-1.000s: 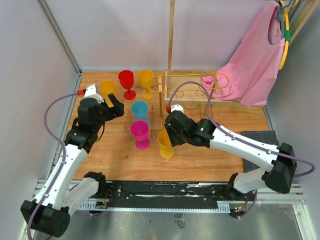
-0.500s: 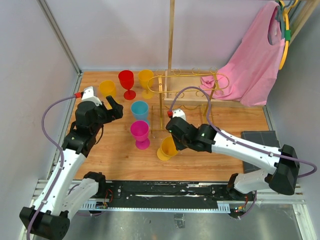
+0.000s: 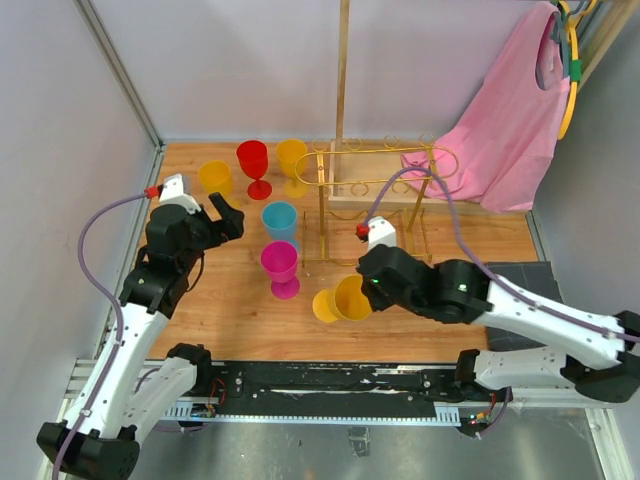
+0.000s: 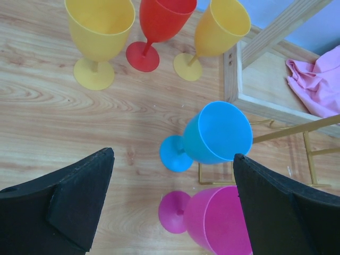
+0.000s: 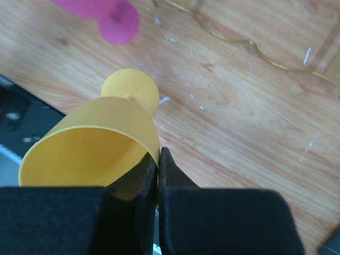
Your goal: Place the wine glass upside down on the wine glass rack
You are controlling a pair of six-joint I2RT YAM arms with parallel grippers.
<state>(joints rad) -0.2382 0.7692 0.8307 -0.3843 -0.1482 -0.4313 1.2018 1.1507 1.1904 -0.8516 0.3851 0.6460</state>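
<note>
My right gripper (image 3: 362, 290) is shut on the rim of a yellow wine glass (image 3: 340, 300) and holds it tilted on its side, foot to the left, above the near middle of the table. In the right wrist view the glass (image 5: 95, 143) has one finger inside its bowl and one outside (image 5: 159, 170). The gold wire rack (image 3: 375, 170) stands behind it, at the back middle. My left gripper (image 3: 222, 212) is open and empty at the left, high above the table, left of the blue glass (image 4: 215, 133).
A red glass (image 3: 253, 160) and two more yellow glasses (image 3: 214, 178) (image 3: 291, 158) stand at the back left. A blue glass (image 3: 280, 220) and pink glass (image 3: 280, 265) stand mid-table. A wooden pole (image 3: 343, 70) on a base and pink cloth (image 3: 500, 130) are at the back right.
My right gripper has lifted the yellow glass off the table, tipped it over sideways and carried it a little right and nearer. The left arm has drawn slightly back.
</note>
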